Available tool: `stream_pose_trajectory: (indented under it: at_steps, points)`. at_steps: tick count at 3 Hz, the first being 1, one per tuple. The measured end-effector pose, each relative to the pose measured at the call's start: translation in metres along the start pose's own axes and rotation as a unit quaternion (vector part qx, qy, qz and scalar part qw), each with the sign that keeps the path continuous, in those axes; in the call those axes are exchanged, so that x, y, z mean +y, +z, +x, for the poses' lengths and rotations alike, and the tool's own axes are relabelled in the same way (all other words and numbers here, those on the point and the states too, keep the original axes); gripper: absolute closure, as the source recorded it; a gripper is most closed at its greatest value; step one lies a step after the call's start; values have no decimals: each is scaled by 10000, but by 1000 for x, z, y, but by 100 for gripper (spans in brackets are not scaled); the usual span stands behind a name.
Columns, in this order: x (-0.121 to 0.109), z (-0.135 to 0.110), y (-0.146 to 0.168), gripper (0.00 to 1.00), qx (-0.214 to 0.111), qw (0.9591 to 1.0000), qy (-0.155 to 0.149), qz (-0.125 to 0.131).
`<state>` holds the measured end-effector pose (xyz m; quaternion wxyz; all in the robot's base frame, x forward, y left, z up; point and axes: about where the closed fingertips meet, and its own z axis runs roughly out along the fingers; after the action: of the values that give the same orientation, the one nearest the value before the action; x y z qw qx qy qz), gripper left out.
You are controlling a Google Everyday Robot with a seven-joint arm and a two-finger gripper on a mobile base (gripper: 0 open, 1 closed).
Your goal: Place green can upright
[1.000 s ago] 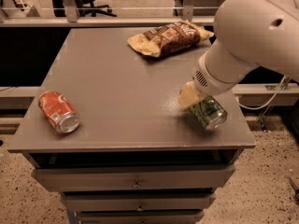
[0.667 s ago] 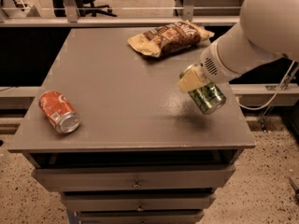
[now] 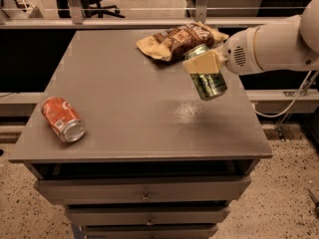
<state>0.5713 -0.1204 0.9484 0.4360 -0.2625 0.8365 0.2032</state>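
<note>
The green can [image 3: 209,83] hangs in the air above the right part of the grey table [image 3: 124,108], nearly upright and tilted slightly. My gripper [image 3: 203,62] is shut on the can's upper half, with a pale finger [image 3: 202,63] across its front. The white arm [image 3: 271,44] reaches in from the right edge of the view.
A red-orange soda can [image 3: 63,119] lies on its side near the table's front left corner. A brown chip bag [image 3: 182,39] lies at the back, just behind the gripper. Drawers [image 3: 144,190] sit under the tabletop. A railing runs behind the table.
The gripper has lifted the green can off the table's right front area, moved it up and back toward the chip bag, and turned it closer to upright.
</note>
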Motion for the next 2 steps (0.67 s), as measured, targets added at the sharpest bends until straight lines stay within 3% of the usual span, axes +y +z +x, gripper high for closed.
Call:
stream_pose_trajectory:
  at_steps: [1, 2]
  points:
    - [-2, -8, -4, 100, -806, 9942, 95, -706]
    - [-10, -1, -6, 100, -1541, 9799, -30, -1268]
